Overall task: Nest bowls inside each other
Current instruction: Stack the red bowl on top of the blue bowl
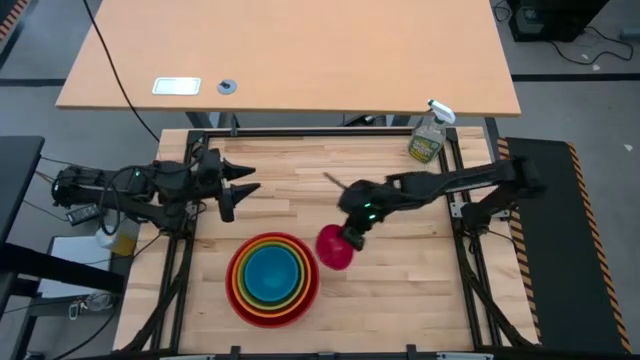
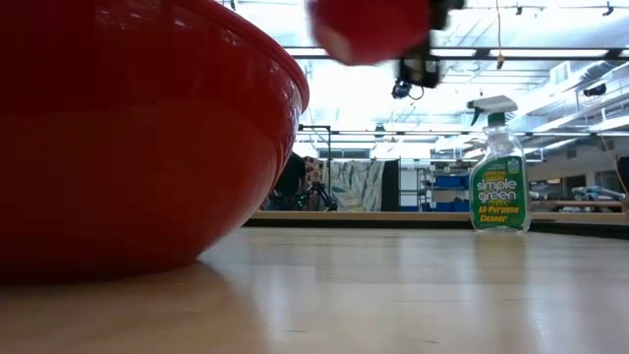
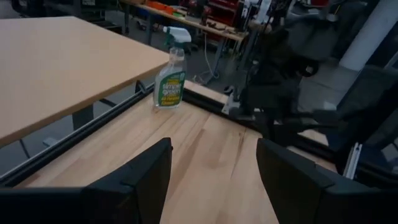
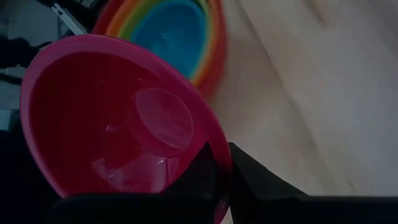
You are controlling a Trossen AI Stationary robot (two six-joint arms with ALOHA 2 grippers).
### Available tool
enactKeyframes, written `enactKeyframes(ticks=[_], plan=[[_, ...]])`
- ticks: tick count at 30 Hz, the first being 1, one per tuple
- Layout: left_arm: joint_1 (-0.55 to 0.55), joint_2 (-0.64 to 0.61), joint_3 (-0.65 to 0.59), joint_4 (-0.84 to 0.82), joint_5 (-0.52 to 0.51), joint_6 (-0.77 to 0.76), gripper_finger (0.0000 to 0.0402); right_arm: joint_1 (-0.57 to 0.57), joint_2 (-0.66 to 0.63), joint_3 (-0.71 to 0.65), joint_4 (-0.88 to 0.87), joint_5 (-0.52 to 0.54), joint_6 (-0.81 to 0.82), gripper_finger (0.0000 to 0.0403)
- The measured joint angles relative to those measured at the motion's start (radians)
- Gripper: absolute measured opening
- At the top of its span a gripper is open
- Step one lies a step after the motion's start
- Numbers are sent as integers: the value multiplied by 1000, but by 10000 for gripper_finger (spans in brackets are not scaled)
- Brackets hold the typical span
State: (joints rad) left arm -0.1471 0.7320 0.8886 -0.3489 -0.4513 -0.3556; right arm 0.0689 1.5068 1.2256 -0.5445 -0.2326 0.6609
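A tan desk point(image 1: 290, 55) stands beyond the worktable, on grey floor point(image 1: 560, 90).

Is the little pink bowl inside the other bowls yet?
Not yet. The right gripper holds the small glossy pink bowl in the air beside the stack.

Even overhead light fills the high view. In the low view ceiling strips glare, and the near red bowl point(image 2: 128, 138) looms blurred. Both wrist views are dim and soft.

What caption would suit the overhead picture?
Right gripper carries the pink bowl beside the nested bowls; left gripper waits open.
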Motion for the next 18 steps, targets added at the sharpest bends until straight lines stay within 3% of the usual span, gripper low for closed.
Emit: enactKeyframes(ticks=[9, 18], plan=[[0, -44, 3, -51, 0, -45, 237, 15, 293, 374, 53, 55, -101, 31], [0, -89, 3, -106, 1, -64, 237, 39, 525, 628, 28, 3, -162, 32]])
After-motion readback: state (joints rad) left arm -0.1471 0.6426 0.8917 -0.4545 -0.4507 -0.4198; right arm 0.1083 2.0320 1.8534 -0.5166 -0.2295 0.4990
